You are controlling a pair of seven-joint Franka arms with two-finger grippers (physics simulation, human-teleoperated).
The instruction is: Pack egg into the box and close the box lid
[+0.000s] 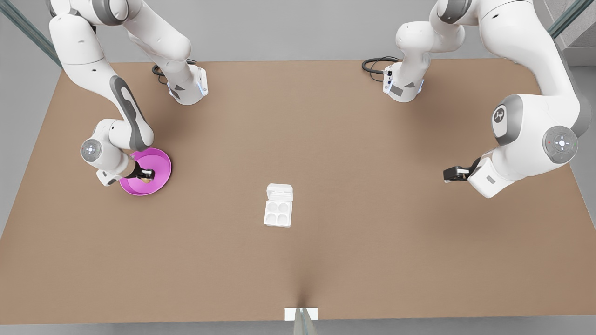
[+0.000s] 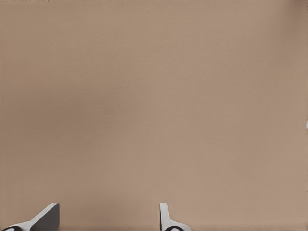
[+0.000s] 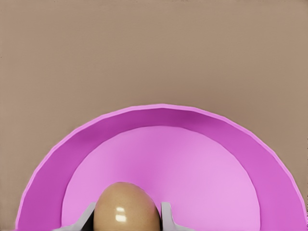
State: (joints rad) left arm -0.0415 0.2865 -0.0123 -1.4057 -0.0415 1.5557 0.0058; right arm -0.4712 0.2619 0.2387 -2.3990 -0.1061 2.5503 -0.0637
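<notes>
Brown and smooth, the egg (image 3: 126,207) sits between the two grey fingers (image 3: 166,216) of the right gripper (image 1: 145,175), and they hug it on both sides, one on each side of its round belly. Its shell is shiny, with a little spot of light on it. The egg is down inside the pink plate (image 3: 231,144), which is round like a bowl with a raised rim, so the egg could not roll away. I think the gripper went low into the plate to get a snug hold before lifting. On the front view's left you can see that arm bent down over the plate. Past the plate, in the middle of the table (image 1: 372,139), is the box (image 1: 278,213). It is white and small, with four round cups that look like the right shape for an egg. All four cups look bare. The box lid (image 1: 280,191) is flipped back and lies flat behind the cups, so the way in is open. Far off on the front view's right, the left gripper (image 1: 450,174) waits above the bare table, well apart from the box. Its fingers (image 2: 45,216) are spread wide with nothing between them. The table is flat and tan, like cardboard.
</notes>
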